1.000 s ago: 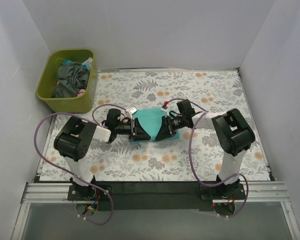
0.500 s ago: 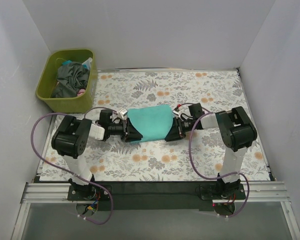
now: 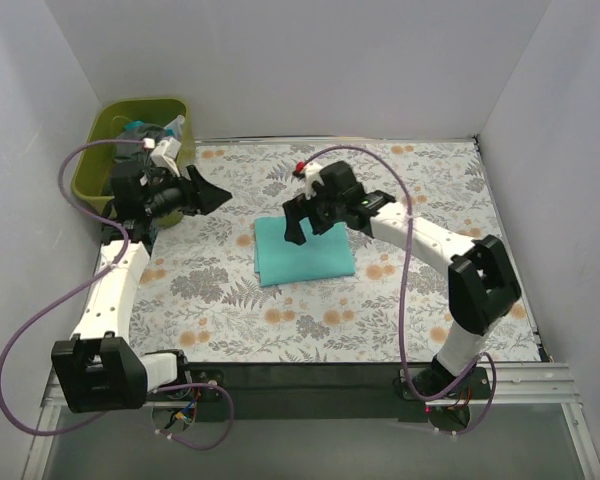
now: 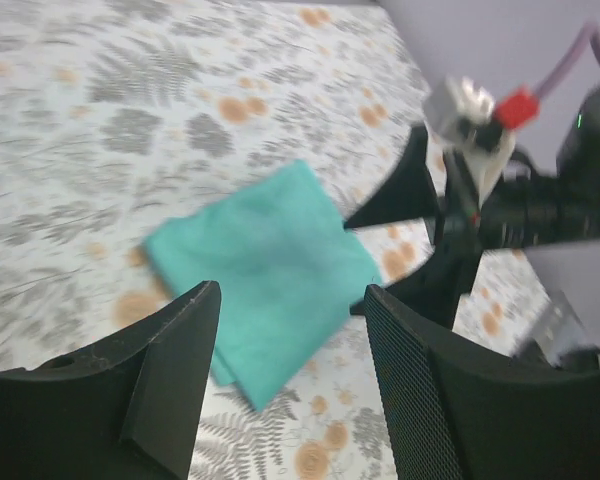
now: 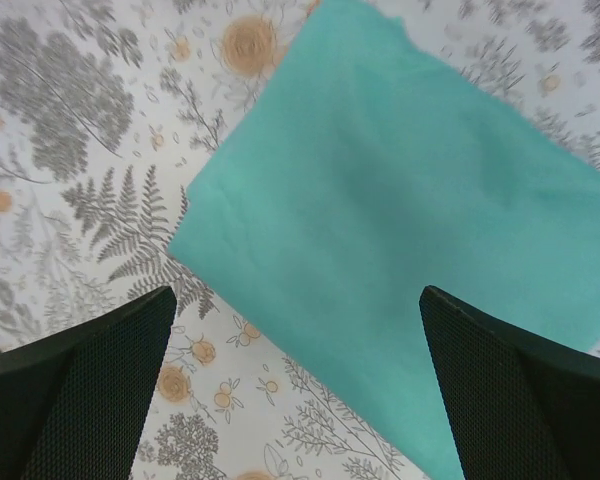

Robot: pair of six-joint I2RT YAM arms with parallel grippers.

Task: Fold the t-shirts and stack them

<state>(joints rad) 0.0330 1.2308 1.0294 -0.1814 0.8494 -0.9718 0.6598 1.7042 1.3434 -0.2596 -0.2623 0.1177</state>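
Observation:
A teal t-shirt [image 3: 305,252] lies folded flat as a rectangle near the middle of the flowered table; it also shows in the left wrist view [image 4: 265,270] and fills the right wrist view [image 5: 410,220]. My right gripper [image 3: 308,226] hangs above the shirt's back edge, jaws wide open and empty [image 5: 298,295]. Far to the left, next to the basket, my left gripper [image 3: 212,194] is raised and points back toward the shirt. It is open with nothing between its fingers [image 4: 292,300]. More t-shirts [image 3: 145,155], dark and bundled, lie in the green basket [image 3: 88,172].
The green basket stands at the back left corner against the white wall. White walls close in the table on three sides. The right arm [image 4: 500,200] with its purple cable shows beyond the shirt in the left wrist view.
Both grippers have let go of the teal shirt and opened. The left arm swung up and back toward the basket. The right arm rose over the shirt, which now lies flat.

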